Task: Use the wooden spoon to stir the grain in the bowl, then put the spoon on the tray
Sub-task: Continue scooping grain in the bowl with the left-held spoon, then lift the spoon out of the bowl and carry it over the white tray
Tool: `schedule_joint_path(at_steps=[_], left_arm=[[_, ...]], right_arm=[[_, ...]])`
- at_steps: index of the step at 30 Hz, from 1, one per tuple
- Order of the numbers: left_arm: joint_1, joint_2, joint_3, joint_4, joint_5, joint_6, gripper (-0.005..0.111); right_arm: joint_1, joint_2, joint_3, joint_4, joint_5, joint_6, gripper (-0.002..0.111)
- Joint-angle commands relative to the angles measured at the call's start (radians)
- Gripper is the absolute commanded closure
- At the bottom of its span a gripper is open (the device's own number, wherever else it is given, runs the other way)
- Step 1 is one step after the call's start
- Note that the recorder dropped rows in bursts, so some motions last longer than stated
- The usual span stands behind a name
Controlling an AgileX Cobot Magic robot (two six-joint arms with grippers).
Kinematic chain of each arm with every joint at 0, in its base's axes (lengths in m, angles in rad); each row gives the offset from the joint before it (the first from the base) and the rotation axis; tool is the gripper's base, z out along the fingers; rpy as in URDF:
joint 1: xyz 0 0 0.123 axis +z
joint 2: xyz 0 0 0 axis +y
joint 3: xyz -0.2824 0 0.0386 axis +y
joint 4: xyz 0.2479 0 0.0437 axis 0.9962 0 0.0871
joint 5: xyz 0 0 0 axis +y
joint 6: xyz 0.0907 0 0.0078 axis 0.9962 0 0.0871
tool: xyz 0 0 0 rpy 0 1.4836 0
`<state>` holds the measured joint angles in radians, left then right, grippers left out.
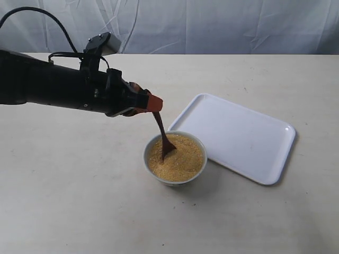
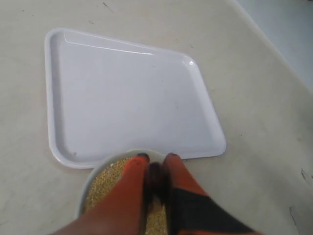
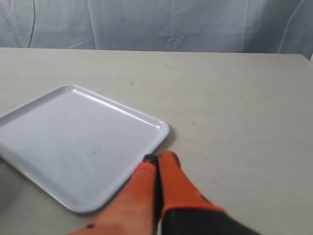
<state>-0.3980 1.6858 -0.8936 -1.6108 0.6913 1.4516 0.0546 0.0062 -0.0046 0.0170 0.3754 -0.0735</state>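
wooden spoon (image 1: 162, 136) is clamped in left gripper (image 1: 153, 104), tip sunk in grain (image 1: 185, 159); bowl (image 1: 159, 177) is set just beside tray (image 1: 238, 137). right gripper (image 3: 157, 157) is closed on nothing, near tray corner.

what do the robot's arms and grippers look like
The left arm is a thick black tube, with a black cable looping over it and a small dark camera box near the wrist. The left gripper has tapered orange fingers on a black base; the right gripper looks the same.
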Motion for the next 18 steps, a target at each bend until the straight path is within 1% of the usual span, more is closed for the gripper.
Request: schedule_joint_path(at_steps=[1, 5, 9, 12, 18], left_arm=[[-0.003, -0.007, 0.003, -0.029, 0.019, -0.002, 0.107], [-0.001, -0.035, 0.003, -0.056, 0.023, -0.004, 0.107], [-0.001, -0.065, 0.003, -0.045, -0.017, -0.004, 0.107], [-0.001, -0.083, 0.003, -0.016, -0.028, -0.004, 0.107], [-0.001, -0.097, 0.003, 0.094, -0.030, -0.023, 0.107]], right_arm=[[0.000, -0.006, 0.005, -0.001, -0.014, -0.002, 0.108], [0.000, -0.006, 0.005, -0.001, -0.014, -0.002, 0.108], [0.000, -0.006, 0.005, -0.001, -0.014, -0.002, 0.108], [0.000, -0.006, 0.005, -0.001, -0.014, -0.002, 0.108], [0.000, -0.006, 0.005, -0.001, -0.014, -0.002, 0.108]])
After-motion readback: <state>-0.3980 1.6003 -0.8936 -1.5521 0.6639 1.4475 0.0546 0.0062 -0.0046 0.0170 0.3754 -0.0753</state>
